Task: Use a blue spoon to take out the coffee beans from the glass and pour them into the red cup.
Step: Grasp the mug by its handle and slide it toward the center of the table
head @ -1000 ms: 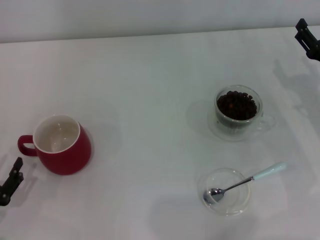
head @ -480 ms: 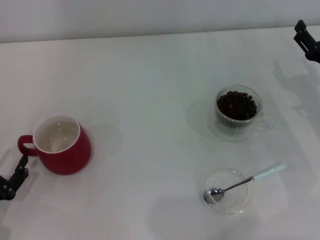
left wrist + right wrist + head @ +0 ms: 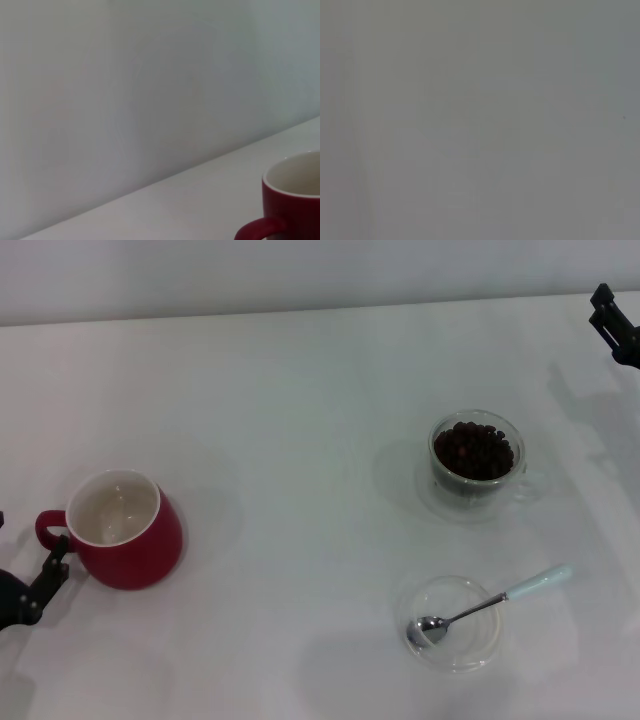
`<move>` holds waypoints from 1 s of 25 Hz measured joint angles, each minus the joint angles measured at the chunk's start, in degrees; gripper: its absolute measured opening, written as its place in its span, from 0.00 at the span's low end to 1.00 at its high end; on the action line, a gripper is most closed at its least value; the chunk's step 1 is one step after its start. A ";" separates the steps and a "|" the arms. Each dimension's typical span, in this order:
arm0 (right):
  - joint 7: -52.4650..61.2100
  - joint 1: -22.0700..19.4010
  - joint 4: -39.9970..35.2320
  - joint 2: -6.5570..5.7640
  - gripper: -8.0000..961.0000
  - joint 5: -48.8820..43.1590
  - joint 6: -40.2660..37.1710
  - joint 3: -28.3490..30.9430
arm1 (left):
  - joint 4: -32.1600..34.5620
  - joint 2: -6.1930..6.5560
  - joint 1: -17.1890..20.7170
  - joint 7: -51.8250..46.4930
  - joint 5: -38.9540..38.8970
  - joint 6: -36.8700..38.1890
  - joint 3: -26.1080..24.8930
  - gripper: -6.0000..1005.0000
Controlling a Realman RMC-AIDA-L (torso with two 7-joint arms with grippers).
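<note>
My left gripper (image 3: 40, 585) sits just beside the red cup's (image 3: 125, 530) handle; my right gripper (image 3: 615, 322) at the table's far right edge. Finger spread: left open, right cannot tell. Blue spoon (image 3: 490, 606) rests in dish (image 3: 452, 624); coffee beans (image 3: 474, 450) fill glass (image 3: 478, 462).

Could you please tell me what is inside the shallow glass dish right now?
The shallow glass dish holds only the metal bowl of the blue spoon, whose pale handle rests over the rim and sticks out onto the table. No coffee beans show there; they sit in the glass.
</note>
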 joint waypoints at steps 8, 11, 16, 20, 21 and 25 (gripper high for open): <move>0.15 -0.26 0.00 0.00 0.91 0.00 -0.01 0.21 | 0.13 0.02 -0.12 0.11 -0.35 -0.02 -0.43 0.75; 0.16 -0.26 0.00 0.00 0.91 0.00 -0.01 0.14 | 0.14 0.02 -0.14 0.12 -0.60 -0.02 -0.55 0.75; 0.24 -0.24 -0.06 0.00 0.91 0.00 -0.01 0.07 | 0.25 -0.04 -0.32 0.13 -1.86 -0.66 -0.66 0.75; 0.26 -0.22 -0.26 0.00 0.91 0.00 -0.01 -0.03 | 0.72 -0.07 -0.97 0.17 -1.89 -1.77 -0.66 0.75; 0.26 -0.21 -0.29 0.00 0.91 0.00 -0.01 -0.03 | 0.72 -0.07 -0.97 0.17 -1.89 -1.77 -0.66 0.75; 0.26 -0.21 -0.41 0.00 0.91 0.00 0.00 -0.06 | 0.90 -0.07 -1.64 0.17 -2.14 -2.28 -0.66 0.75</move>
